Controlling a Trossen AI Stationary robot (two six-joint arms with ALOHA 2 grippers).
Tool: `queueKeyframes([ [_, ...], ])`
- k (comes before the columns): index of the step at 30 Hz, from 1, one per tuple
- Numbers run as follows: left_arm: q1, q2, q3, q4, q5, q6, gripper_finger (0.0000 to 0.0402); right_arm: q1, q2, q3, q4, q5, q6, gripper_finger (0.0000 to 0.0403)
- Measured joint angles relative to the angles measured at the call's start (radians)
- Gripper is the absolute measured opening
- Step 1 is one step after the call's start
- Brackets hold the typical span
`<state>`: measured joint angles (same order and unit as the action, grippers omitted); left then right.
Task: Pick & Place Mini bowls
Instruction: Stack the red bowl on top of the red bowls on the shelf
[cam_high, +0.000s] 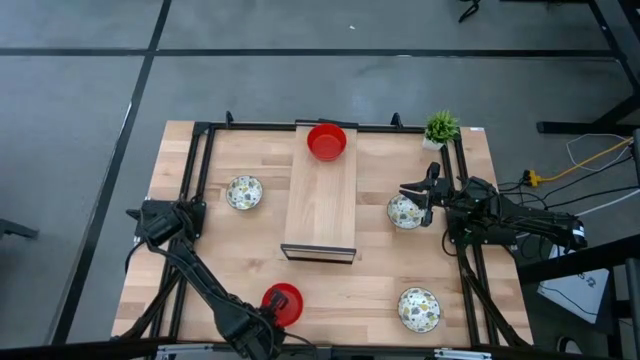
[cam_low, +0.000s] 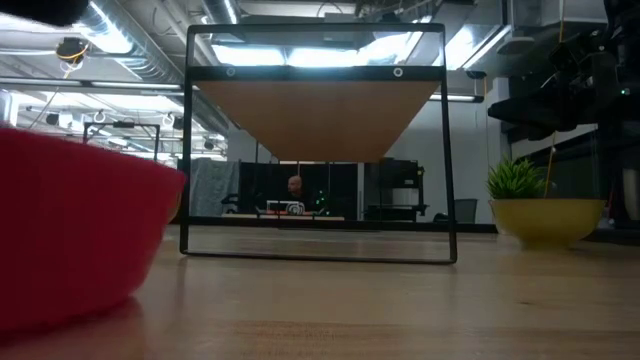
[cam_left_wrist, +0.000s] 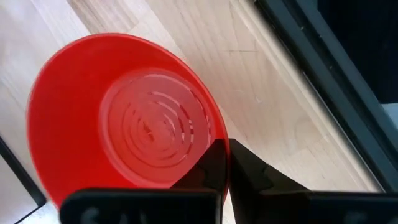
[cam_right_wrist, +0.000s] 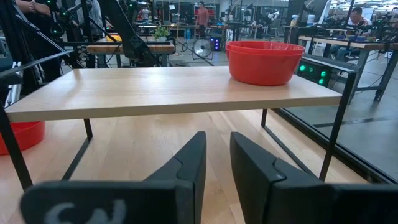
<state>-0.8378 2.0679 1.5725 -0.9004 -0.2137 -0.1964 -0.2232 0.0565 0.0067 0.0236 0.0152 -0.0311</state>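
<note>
A red mini bowl (cam_high: 282, 303) sits near the table's near edge and fills the left wrist view (cam_left_wrist: 124, 118). My left gripper (cam_left_wrist: 227, 163) is shut on it. More red bowl, which looks like two stacked (cam_right_wrist: 261, 61), rests on the far end of a raised wooden shelf (cam_high: 320, 205). Three white patterned bowls stand on the table: left (cam_high: 244, 192), right (cam_high: 404, 211) and near right (cam_high: 419, 309). My right gripper (cam_right_wrist: 217, 155) hovers level at the right bowl's right edge, pointing toward the table's left. It is open by a narrow gap and that bowl is out of its wrist view. My left gripper pinches the red bowl's rim (cam_left_wrist: 221, 127) on the side toward the table's near left corner, with one finger (cam_left_wrist: 208, 165) inside the bowl and the other (cam_left_wrist: 252, 174) outside. Seen from table height, the bowl (cam_low: 70, 230) looks tilted. Whether its base touches the table I cannot tell.
A black metal frame (cam_high: 200, 160) runs round the tabletop. A small potted plant (cam_high: 441, 128) stands at the far right corner. The shelf's thin black legs (cam_low: 185, 140) leave a gap beneath it. Bare wood lies between the shelf and the near edge.
</note>
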Motion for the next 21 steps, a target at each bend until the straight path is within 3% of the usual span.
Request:
queueKeyframes([
  [21,-0.068,-0.222,0.018,-0.009,-0.017,-0.019,0.0003,0.000,0.000,0.000,0.000,0.000,0.000,0.0075],
])
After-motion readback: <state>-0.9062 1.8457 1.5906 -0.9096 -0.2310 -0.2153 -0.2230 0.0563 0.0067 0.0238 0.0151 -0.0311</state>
